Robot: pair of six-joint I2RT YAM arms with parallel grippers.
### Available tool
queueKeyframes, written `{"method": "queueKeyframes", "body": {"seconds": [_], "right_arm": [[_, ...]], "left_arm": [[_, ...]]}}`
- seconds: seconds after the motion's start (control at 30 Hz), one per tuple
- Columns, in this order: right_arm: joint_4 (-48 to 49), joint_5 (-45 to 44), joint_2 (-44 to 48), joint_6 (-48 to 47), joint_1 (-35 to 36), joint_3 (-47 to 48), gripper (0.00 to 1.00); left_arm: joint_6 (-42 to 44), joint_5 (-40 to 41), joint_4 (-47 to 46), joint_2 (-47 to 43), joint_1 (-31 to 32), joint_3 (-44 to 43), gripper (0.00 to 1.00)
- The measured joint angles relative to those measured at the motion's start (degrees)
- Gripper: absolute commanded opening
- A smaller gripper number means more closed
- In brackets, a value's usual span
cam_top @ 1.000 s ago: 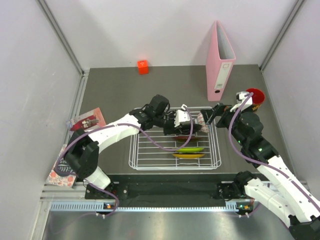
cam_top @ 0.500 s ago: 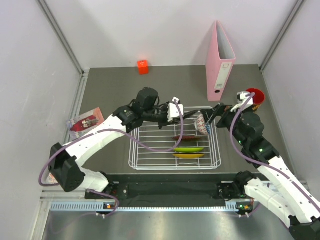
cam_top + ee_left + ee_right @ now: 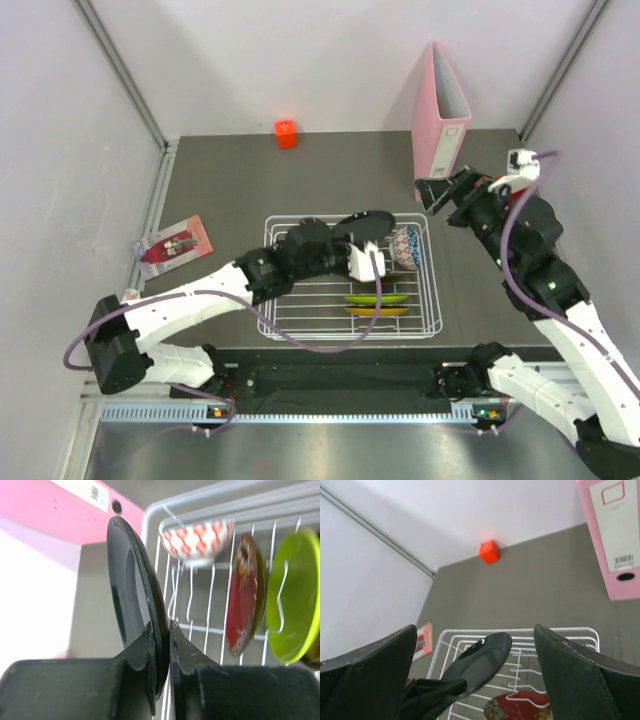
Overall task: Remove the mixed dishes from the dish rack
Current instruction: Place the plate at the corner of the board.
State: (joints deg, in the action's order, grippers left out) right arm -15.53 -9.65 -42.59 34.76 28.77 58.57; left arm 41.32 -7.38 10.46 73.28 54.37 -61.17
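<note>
Holding the black plate [image 3: 132, 595] edge-on: left gripper [image 3: 161, 630] is pinched almost closed on its rim, with the plate raised over the back of the dish rack [image 3: 270, 300]. Right gripper [image 3: 442, 195] spread wide, empty, off to the rack's right. Advice: clear the dividers before going sideways, keep it upright, move slowly (a thin-rim pinch may swivel), set down on bare table [image 3: 220, 180].

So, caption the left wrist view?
Left jaws clamped on black plate; bowl, red plate, green plate in rack behind.
</note>
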Motion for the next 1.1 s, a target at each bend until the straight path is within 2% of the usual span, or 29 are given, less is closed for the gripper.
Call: {"method": "queueKeyframes", "body": {"seconds": [0.2, 0.33, 0.53, 0.63, 0.87, 0.93, 0.97, 1.07, 1.1], "right_arm": [[-10.9, 1.9, -11.6, -0.4, 0.0, 9.5, 1.00], [-16.2, 4.6, -16.9, -2.7, 0.0, 11.3, 1.00], [-18.4, 9.9, -17.4, -3.7, 0.0, 6.7, 1.00], [-17.4, 12.5, -17.1, -3.6, 0.0, 3.9, 1.00], [-9.7, 19.7, -17.0, -1.3, 0.0, -2.2, 1.00], [-7.5, 21.4, -17.0, -0.6, 0.0, -2.8, 0.95], [-6.4, 22.3, -17.0, -0.3, 0.0, -3.0, 0.86], [-2.0, 24.6, -16.9, 0.7, 0.0, -3.8, 0.69], [-0.5, 25.1, -16.7, 1.1, 0.0, -4.5, 0.69]], "left_arm": [[14.6, 19.6, -9.4, 0.4, 7.8, 12.2, 0.00], [24.0, 28.2, -18.4, 0.4, 10.8, 19.5, 0.00], [36.2, 36.3, -36.3, 0.7, 14.0, 26.3, 0.00], [39.6, 38.6, -43.2, 1.4, 16.2, 27.3, 0.00], [40.4, 40.0, -49.0, 1.4, 19.6, 27.7, 0.00], [39.9, 40.0, -49.3, 1.4, 20.0, 27.7, 0.00], [39.5, 40.0, -49.3, 1.4, 20.1, 27.7, 0.00], [37.7, 39.7, -49.0, 1.4, 20.4, 27.7, 0.00], [37.3, 39.7, -48.9, 1.4, 20.5, 27.7, 0.00]]}}
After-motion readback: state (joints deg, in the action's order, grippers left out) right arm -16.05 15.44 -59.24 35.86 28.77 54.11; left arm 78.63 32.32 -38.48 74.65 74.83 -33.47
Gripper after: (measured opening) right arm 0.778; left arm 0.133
